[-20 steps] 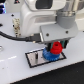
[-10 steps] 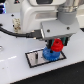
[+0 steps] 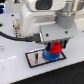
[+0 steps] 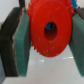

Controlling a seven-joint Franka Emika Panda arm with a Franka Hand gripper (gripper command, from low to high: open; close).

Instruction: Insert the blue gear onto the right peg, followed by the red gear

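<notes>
In the exterior view, the white arm descends from the top of the frame and ends in the gripper (image 3: 56, 44), whose dark body sits directly above the red gear (image 3: 56, 48). The red gear is between the fingertips and is held above the blue gear (image 3: 51, 55), which projects from beneath it toward the exterior view's left. The blue gear lies on the black-framed pale plate (image 3: 34, 59), at the plate end nearest the gripper. The right peg is hidden by the gears and cannot be located. A black cable (image 3: 12, 36) runs from the arm toward the exterior view's left, starting just above the gripper. In the wrist view, the red gear (image 4: 49, 32) fills the space between the two teal pads (image 4: 20, 39), one on each flank, with its smooth edge touching both. A patch of blue shows through the central bore. The jaws are closed to the width of the red gear and clamp it.
</notes>
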